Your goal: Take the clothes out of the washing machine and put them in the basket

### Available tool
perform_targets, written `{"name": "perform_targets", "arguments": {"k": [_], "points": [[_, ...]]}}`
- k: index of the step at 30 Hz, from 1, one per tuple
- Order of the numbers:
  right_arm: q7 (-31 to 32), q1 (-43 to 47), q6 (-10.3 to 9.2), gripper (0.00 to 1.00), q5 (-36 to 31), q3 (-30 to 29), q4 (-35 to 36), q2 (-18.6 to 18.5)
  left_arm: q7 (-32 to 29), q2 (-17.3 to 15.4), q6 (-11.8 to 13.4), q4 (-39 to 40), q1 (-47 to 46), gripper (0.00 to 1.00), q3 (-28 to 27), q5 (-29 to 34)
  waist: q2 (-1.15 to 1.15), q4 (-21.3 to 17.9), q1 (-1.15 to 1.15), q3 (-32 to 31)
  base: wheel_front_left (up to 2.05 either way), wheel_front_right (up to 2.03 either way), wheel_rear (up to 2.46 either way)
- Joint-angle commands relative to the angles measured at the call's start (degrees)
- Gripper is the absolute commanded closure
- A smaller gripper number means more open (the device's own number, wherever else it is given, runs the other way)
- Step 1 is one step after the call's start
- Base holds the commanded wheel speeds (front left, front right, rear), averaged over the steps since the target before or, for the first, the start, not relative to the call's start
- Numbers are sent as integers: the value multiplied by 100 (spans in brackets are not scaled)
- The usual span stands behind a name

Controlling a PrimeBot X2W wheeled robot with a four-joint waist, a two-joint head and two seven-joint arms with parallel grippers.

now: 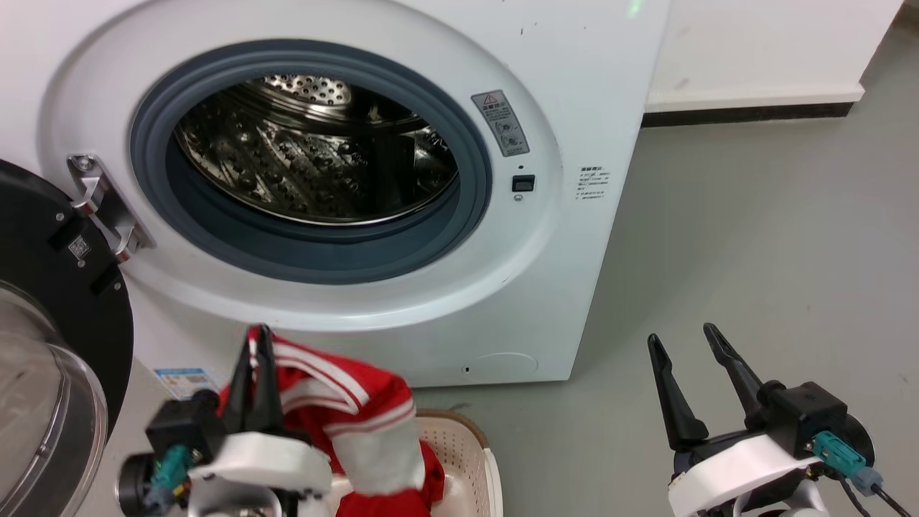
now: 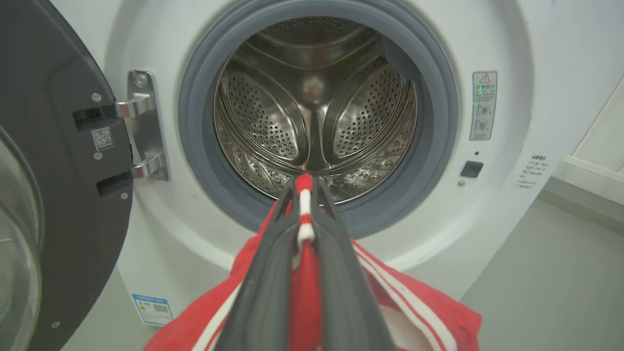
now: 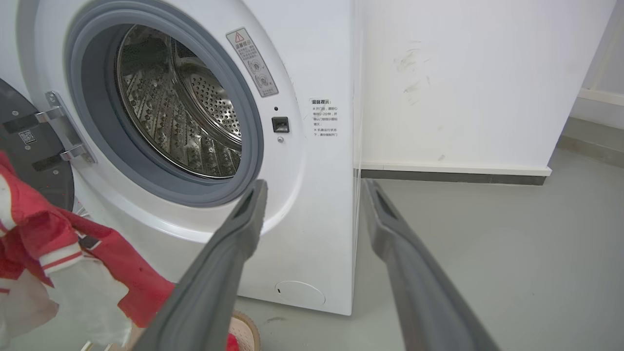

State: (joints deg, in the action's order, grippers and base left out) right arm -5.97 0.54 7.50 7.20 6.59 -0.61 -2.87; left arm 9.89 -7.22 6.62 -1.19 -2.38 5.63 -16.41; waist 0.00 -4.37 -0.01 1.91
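— Red soft cloth with white stripes, is that the clothes [image 1: 344, 402]?
— Yes. The clothes are bunched up and hang from the left gripper [image 1: 257, 336], outside the washing machine [image 1: 574, 108]. One pale white part droops at the front. The bottom end drops into the basket [image 1: 470, 441].
— Where does the basket sit?
— Down low, just in front of the washing machine, under the cloth. It is cream plastic with little holes and a brown rim. Just one corner can be seen.
— What is close by on the left?
— The round door [image 1: 64, 301] with its black rim. It stands swung open on a metal hinge [image 1: 104, 205], just beside the left gripper. Behind the grey rubber ring [image 1: 474, 179] the steel drum [image 1: 316, 158] shines, full of little holes.
— And on the right?
— Wide grey floor [image 1: 754, 251] runs from the machine's side to the white wall [image 1: 761, 50].
— How does the left gripper stand?
— It points level, forward, below the bottom edge of the round hole. Its two dark fingers [image 2: 273, 273] are pinched tight on a fold of the red cloth.
— And the right gripper [image 1: 680, 332]?
— It sits high over the floor, well apart from the machine. Its fingers point level, forward, and are spread wide, with nothing between them.
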Motion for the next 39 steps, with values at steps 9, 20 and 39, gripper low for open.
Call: {"name": "perform_targets", "arguments": {"k": [9,20,39], "points": [[-7,-270,-2,0,-89,36,167,0,304,272,-208,-1324,126,100,249,-363,0,158,1,826,0,0,0],[-132,-810,-2,0,-115,91,173,0,524,418,-431,-3970,-1201,100,557,-606,0,11,1,2083,0,0,0],[-524,-1645,-2,0,91,410,-103,-99,530,429,-238,-6866,-3537,100,479,-1268,0,-493,1,3774,0,0,0]]}}
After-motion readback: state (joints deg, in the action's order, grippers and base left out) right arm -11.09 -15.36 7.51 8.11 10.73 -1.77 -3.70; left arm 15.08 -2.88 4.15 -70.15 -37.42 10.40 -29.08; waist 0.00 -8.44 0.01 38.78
